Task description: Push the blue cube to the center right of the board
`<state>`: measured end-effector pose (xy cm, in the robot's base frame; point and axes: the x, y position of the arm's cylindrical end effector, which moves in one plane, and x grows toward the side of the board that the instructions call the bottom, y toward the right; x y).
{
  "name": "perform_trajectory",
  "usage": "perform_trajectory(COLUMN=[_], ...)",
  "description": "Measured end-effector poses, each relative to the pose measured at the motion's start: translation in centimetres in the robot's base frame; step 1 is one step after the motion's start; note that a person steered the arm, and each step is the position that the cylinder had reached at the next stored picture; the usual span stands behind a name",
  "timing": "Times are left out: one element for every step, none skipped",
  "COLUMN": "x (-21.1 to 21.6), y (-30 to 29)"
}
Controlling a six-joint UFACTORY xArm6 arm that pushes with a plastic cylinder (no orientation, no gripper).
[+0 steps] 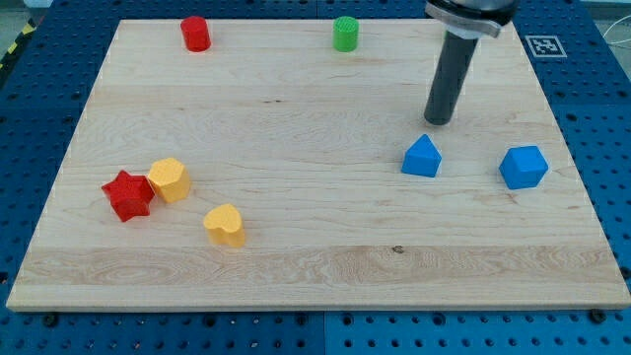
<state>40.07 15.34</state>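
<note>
The blue cube [523, 167] sits near the board's right edge, about mid-height. A blue triangular block [422, 157] lies to its left, with a gap between them. My tip [437, 121] rests on the board just above the triangular block, slightly to its right and not touching it. The tip is up and to the left of the blue cube, well apart from it. The dark rod rises from the tip toward the view's top.
A red cylinder [195, 34] and a green cylinder [345, 34] stand near the top edge. A red star [127, 195], a yellow hexagonal block [169, 179] and a yellow heart [225, 225] sit at lower left. The wooden board [315, 266] lies on a blue perforated table.
</note>
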Motion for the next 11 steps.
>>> perform_trajectory(x=[2.5,5.7,8.4,10.8,11.5,8.8,7.5,6.2,4.5,2.8,3.4], y=[1.0,2.0,3.0,4.1,6.8,6.9,8.0,8.2,9.2,10.2,12.7])
